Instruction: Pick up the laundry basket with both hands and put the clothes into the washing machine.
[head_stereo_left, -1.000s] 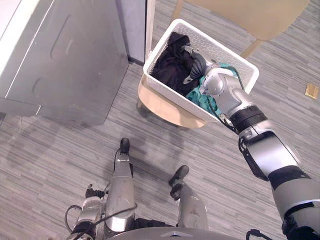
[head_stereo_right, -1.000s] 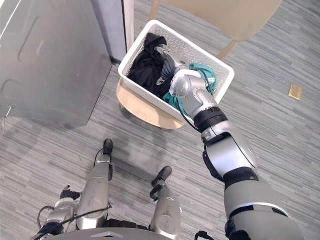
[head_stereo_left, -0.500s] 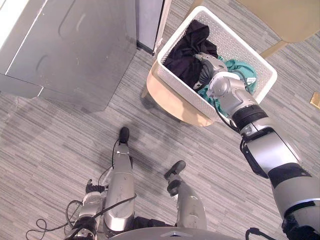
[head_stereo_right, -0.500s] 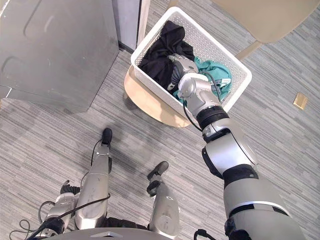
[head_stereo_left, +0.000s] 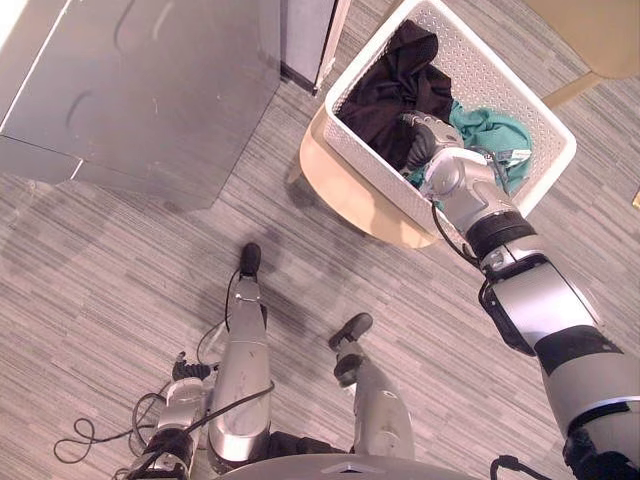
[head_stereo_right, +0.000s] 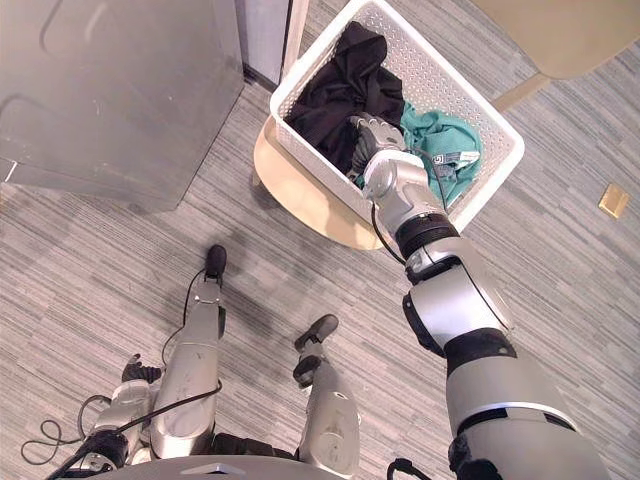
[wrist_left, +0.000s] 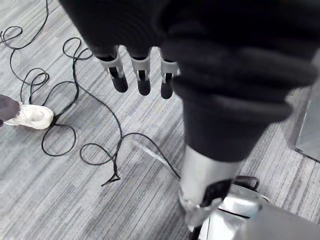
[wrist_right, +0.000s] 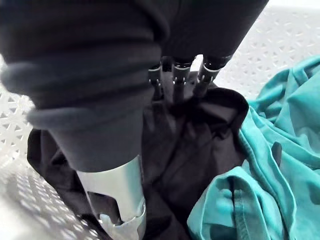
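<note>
Basket (head_stereo_left: 480, 75), white and perforated, sits on a chair on the floor (head_stereo_left: 120, 290), and its rim overhangs the seat's edge. We see black cloth (head_stereo_left: 395, 85) in the basket's half nearer the washer (head_stereo_left: 150, 90), bunched up against the wall there. Teal cloth (head_stereo_left: 495, 130) lies in the other half, touching the black one. The right hand (head_stereo_left: 425, 140) is down inside the basket between the two cloths. In its wrist view the fingers (wrist_right: 177, 75) are straight, their tips touch the black cloth, and the thumb stands apart, so nothing is pinched. The washer stands just beside the chair, grey, lid side facing us. The left hand (wrist_left: 141, 70) hangs low over the floor, well apart from the basket, with its fingers relaxed and apart and holding nothing. A person's white shoe (wrist_left: 30, 116) is on the floor beyond it.
</note>
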